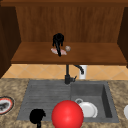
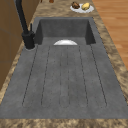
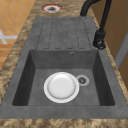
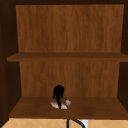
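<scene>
Long pink-and-white piece lies on the wooden shelf (image 1: 100, 53), left of its middle, with a grey ball (image 1: 67, 48) just beside it. The right hand (image 1: 58, 40) comes at it from above, as suits something flat; I cannot tell whether it grips. The left hand (image 1: 37, 116) hovers at the sink's (image 1: 45, 95) front edge beside a red ball (image 1: 67, 114), its state also unclear.

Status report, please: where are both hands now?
Right hand on cabinet shelf, over long pink-and-white piece. Grey ball beside it. Left hand low, near red ball.

We see a brown wooden shelf (image 1: 100, 53) with a little long pink-and-white piece (image 1: 59, 51) on it (a small grey ball (image 1: 67, 48) sits just beside).
</scene>
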You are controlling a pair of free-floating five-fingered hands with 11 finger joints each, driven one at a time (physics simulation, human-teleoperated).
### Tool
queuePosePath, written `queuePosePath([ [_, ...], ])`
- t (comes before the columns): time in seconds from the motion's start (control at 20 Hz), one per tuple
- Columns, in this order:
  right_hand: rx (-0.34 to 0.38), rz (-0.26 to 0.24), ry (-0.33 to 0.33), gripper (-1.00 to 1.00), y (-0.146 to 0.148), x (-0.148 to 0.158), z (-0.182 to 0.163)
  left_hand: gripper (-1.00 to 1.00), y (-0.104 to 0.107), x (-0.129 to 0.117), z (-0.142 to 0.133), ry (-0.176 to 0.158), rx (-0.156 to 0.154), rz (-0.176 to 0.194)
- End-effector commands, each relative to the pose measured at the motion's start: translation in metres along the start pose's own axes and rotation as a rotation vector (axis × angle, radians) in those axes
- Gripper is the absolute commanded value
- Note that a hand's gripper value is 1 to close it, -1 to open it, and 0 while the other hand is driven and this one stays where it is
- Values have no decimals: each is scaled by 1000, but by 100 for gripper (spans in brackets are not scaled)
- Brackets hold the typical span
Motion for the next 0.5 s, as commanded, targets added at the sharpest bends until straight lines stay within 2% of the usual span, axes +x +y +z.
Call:
queuePosePath([
  [0.0, 3, 15, 24, -100, 1, 3, -22, 0, 0, 0, 0, 0, 0, 0],
  [0.2, 5, 25, 43, -100, -1, 6, -46, 0, 0, 0, 0, 0, 0, 0],
  [0.45, 1, 23, 31, -100, -5, 3, -73, 0, 0, 0, 0, 0, 0, 0],
])
